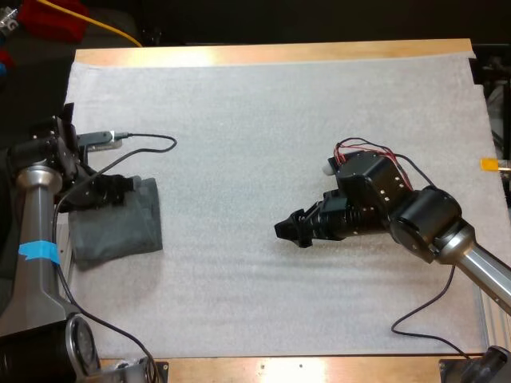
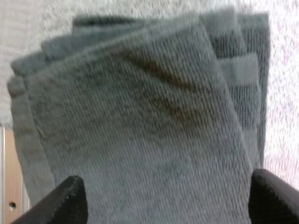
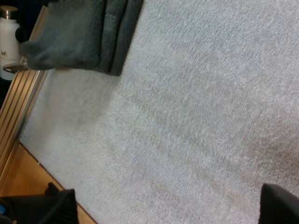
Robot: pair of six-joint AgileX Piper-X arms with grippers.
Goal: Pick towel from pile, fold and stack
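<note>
A folded stack of dark grey-green towels [image 1: 116, 227] lies on the white mat at its left edge. My left gripper [image 1: 132, 185] hovers over the far end of the stack. In the left wrist view the layered towel [image 2: 140, 126] lies below that gripper [image 2: 170, 203], whose black fingers [image 2: 67, 203] stand wide apart at either side, open. My right gripper [image 1: 286, 229] hovers high over the bare middle of the mat and points left toward the stack. Its fingertips [image 3: 56, 205] are spread, open, with only mat between them, and the towel stack [image 3: 84, 32] lies ahead.
The white mat [image 1: 263, 144] covers most of the wooden table. In the right wrist view a white bottle [image 3: 9, 37] stands beyond the table's metal edge rail [image 3: 18, 107], beside the stack. A black cable [image 1: 152, 140] runs along my left arm.
</note>
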